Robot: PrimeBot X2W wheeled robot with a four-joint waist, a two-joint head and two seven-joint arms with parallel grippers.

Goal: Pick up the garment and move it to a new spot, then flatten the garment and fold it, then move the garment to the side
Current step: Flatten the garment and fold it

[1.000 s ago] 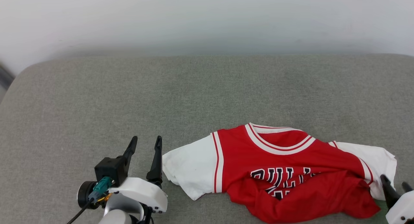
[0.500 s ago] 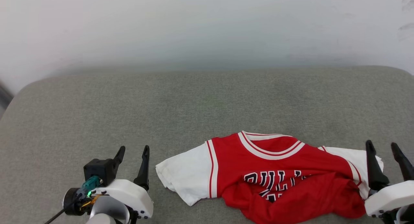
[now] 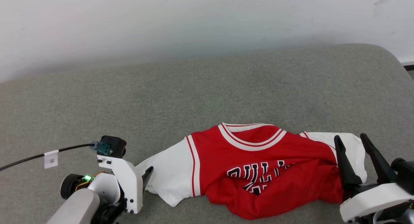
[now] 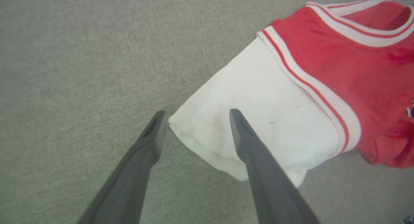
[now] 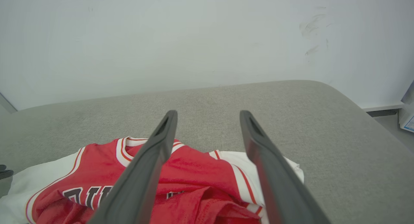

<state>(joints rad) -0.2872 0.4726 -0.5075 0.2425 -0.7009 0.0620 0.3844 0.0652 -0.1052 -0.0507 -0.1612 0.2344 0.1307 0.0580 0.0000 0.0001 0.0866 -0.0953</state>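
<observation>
Carrier: a grey upholstered cushion [image 3: 207, 88] set against a white wall [image 3: 194, 20].

Task item: the red jersey shirt [image 3: 258, 165] lies on the cushion close to its front edge, right of the middle, and well short of the rounded right end. The collar faces the back edge. The white sleeves reach out to either side. The lower red body is bunched and turned up over part of the black, white-outlined lettering. The shirt is not flat.

Left gripper [image 4: 198, 114]: jaws spread. They straddle the outer corner of the white sleeve [image 4: 258, 114] on the robot's left, one finger over the bare cushion just beside the cuff and the other over the sleeve cloth. No fabric is pinched. Contact with the cloth cannot be determined.

Right gripper [image 3: 350, 138]: jaws spread, nothing between them. In the head view it stands at the shirt's right sleeve [image 3: 351, 149], with its inner finger across the seam where red meets white. In the right wrist view the fingers point toward the wall above the shirt [image 5: 194, 172]. It is not touching the cloth.

A black cable [image 3: 29, 156] with a white tag runs to the left wrist.
</observation>
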